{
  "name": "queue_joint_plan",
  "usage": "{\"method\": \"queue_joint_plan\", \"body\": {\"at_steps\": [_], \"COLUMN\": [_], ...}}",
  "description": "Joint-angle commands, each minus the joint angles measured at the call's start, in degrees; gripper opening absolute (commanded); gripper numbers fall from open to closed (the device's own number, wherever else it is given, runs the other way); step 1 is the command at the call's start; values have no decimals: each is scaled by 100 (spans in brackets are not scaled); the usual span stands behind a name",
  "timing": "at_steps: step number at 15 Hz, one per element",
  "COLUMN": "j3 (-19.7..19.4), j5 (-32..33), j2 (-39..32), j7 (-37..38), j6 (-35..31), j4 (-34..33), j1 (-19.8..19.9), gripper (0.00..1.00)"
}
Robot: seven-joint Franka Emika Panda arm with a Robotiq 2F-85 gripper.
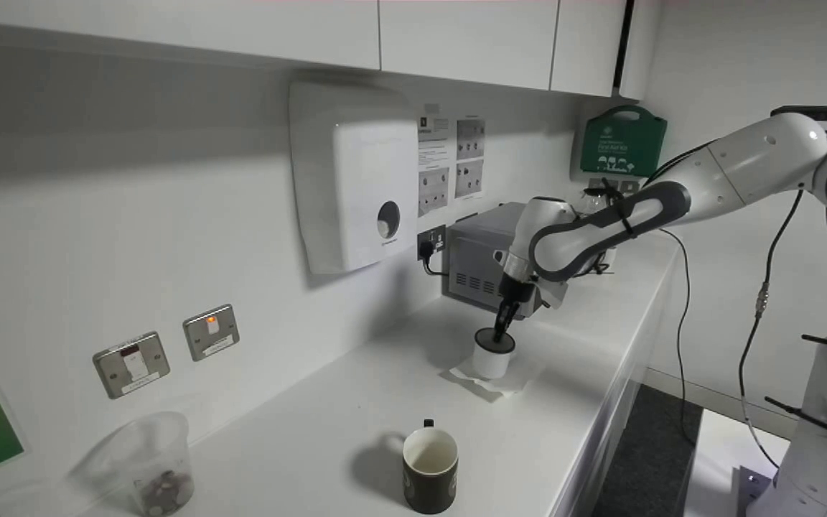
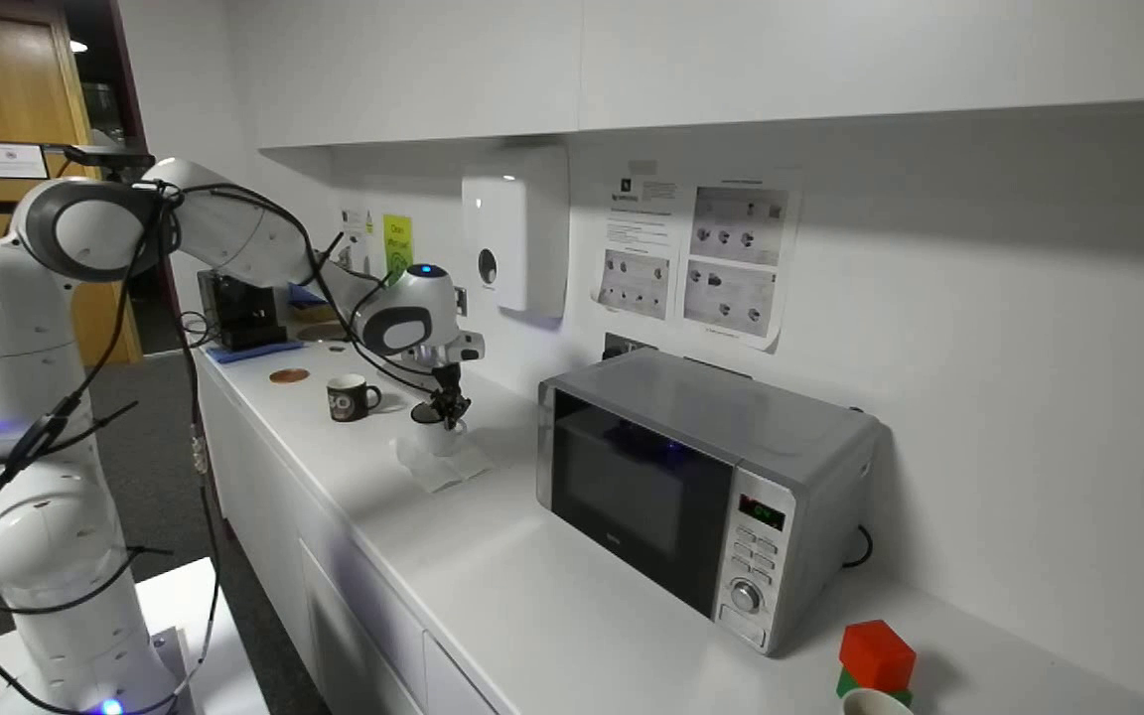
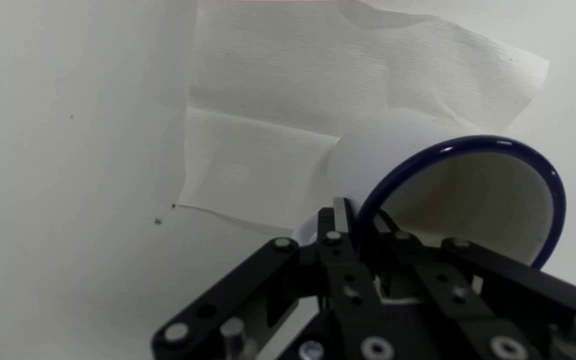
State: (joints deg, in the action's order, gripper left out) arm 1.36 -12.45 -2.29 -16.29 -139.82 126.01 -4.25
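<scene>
My gripper [image 3: 360, 216] is shut on the near side of a white mug [image 3: 393, 145] with a dark blue rim. One finger lies inside the mug and one outside, with the rim between them. Part of what looks like the handle shows left of the fingers in the wrist view. In both exterior views the gripper [image 1: 501, 334] points down at the mug [image 1: 491, 362], which looks upright. Beneath or beside it a creased white paper towel [image 3: 253, 170] lies on the counter. Whether the mug's base touches the towel I cannot tell.
A dark mug [image 1: 429, 488] stands farther along the counter, with a clear plastic cup [image 1: 159, 459] by the wall. A grey microwave [image 2: 651, 477] sits against the wall on the opposite side. Beyond it are a red block [image 2: 877, 655] and a cup. Cabinets [image 1: 467, 39] hang overhead.
</scene>
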Motion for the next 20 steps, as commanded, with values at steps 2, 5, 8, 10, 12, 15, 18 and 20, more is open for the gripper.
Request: {"method": "queue_joint_plan", "body": {"at_steps": [2, 5, 8, 10, 12, 15, 18, 20], "j3": [15, 4, 3, 12, 25, 41, 52, 56], "j5": [589, 803, 963, 1071, 1143, 1171, 1134, 1130], "j2": [-18, -14, -32, -58, -94, -172, -197, -198], "j7": [475, 636, 747, 815, 865, 869, 840, 842], "j6": [-14, 5, 10, 40, 54, 72, 103, 114], "j4": [-11, -6, -15, -35, -51, -68, -81, -81], "j1": [94, 106, 112, 106, 94, 85, 87, 85], "gripper": [2, 2, 2, 2, 2, 2, 34, 40]}}
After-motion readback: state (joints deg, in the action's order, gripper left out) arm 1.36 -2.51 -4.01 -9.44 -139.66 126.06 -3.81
